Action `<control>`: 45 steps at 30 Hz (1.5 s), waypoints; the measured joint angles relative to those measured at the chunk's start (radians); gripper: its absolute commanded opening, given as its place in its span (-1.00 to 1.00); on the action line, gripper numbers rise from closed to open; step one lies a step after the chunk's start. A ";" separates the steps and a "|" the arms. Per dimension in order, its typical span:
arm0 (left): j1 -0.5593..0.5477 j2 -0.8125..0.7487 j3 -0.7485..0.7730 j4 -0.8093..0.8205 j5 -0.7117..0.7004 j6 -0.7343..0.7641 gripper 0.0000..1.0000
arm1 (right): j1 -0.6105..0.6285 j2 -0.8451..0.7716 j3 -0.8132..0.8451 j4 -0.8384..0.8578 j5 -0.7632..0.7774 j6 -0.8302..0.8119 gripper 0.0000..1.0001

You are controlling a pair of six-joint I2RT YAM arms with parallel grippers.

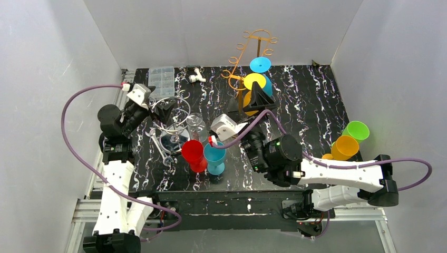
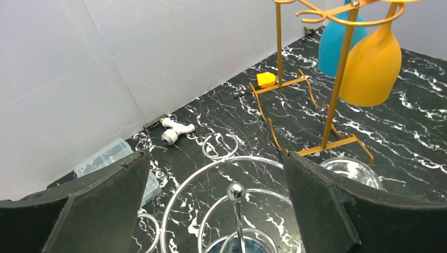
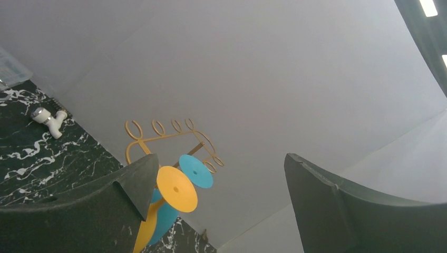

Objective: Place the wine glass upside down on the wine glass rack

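A chrome wire wine glass rack (image 1: 176, 118) stands at the table's left. A shiny round base sits below its rings. My left gripper (image 1: 164, 107) hovers open just above the rack with nothing between its fingers. In the left wrist view the rack's ball finial (image 2: 235, 191) lies between the open jaws of that gripper (image 2: 216, 163), and the shiny round base (image 2: 248, 246) shows at the bottom edge. My right gripper (image 1: 258, 97) is open and empty, tilted up towards the gold rack (image 3: 158, 132).
The gold rack (image 1: 248, 58) at the back holds a yellow glass (image 1: 254, 81) and a blue glass (image 1: 260, 65) upside down. A clear glass (image 1: 196, 124), a red glass (image 1: 193, 154) and a light blue glass (image 1: 214, 155) stand upright mid-table. Green (image 1: 356, 130) and orange (image 1: 345, 146) glasses stand at the right.
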 measured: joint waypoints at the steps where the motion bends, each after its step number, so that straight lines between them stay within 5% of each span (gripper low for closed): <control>1: 0.001 0.000 0.014 -0.020 -0.004 -0.004 0.97 | 0.000 0.000 0.000 -0.017 0.004 0.015 0.97; 8: 0.002 0.000 0.182 -0.217 -0.028 -0.011 0.97 | 0.000 -0.007 0.062 -0.312 0.034 0.260 0.97; 16: 0.002 0.003 0.467 -0.500 -0.088 -0.012 0.97 | 0.000 -0.003 0.250 -0.983 -0.019 0.912 0.97; 23: 0.002 -0.026 0.627 -0.642 -0.106 -0.049 0.97 | 0.000 0.120 0.177 -1.365 -0.166 1.375 0.93; 45: 0.002 -0.082 0.657 -0.739 -0.006 -0.066 0.97 | -0.223 0.151 0.061 -1.286 -0.428 1.721 0.69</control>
